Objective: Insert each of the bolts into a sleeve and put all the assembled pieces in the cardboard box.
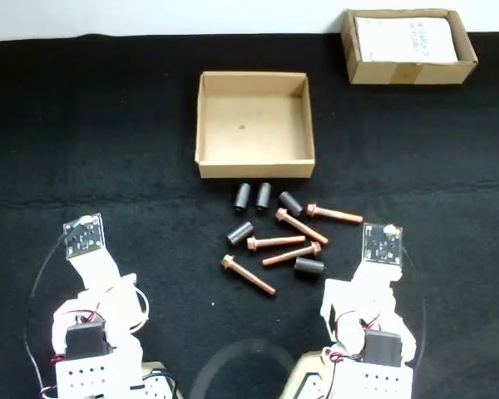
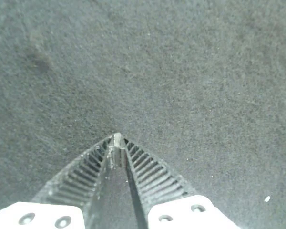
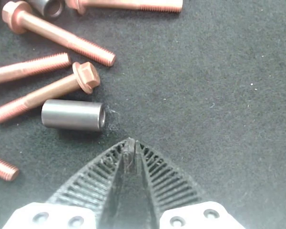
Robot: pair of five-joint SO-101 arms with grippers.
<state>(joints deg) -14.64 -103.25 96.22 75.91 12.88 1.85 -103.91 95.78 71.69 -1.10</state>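
The only writing in front of you is on the white sheet [image 1: 406,39] lying in the second box [image 1: 407,73] at the far right corner of the counter [image 1: 91,141], and its print is too small to read. The cardboard box [image 1: 254,125] sits mid-counter with its top open and its bare floor showing, well apart from the second box. Just in front of its near wall, five dark sleeves [image 1: 243,196] and five copper bolts [image 1: 275,243] lie loose, none joined. Left of that pile you have a wide stretch of black cloth. Your left claw [image 2: 117,143] is closed, tip to tip, over the cloth. Your right claw [image 3: 129,145] is closed too. Its wrist view adds detail the high view lacks: a sleeve [image 3: 73,115] on its side just beside the tip, with a hex-headed bolt [image 3: 47,90] beyond it.
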